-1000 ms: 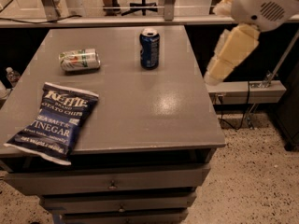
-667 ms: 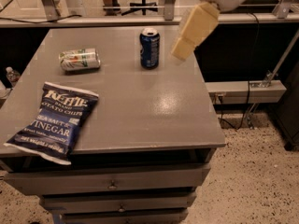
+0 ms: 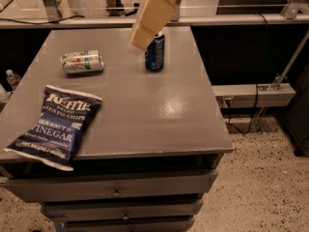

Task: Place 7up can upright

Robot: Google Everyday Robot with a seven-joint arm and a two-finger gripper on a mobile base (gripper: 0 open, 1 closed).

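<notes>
The 7up can [image 3: 82, 62], silvery-white with green lettering, lies on its side at the back left of the grey table [image 3: 159, 110]. My gripper [image 3: 143, 36], a cream-coloured piece at the end of the arm, reaches down from the top of the view. It hangs above the back middle of the table, right of the 7up can and well apart from it. It partly covers the top of the dark blue Pepsi can [image 3: 155, 54].
The Pepsi can stands upright at the back centre. A dark blue Kettle chips bag [image 3: 54, 127] lies at the front left. Drawers [image 3: 116, 190] sit under the tabletop. A water bottle [image 3: 12, 78] stands off the left edge. Cables and a rail lie on the right.
The arm has swung left from beyond the table's right edge to above the back middle, over the Pepsi can. The cans and the bag have not moved.
</notes>
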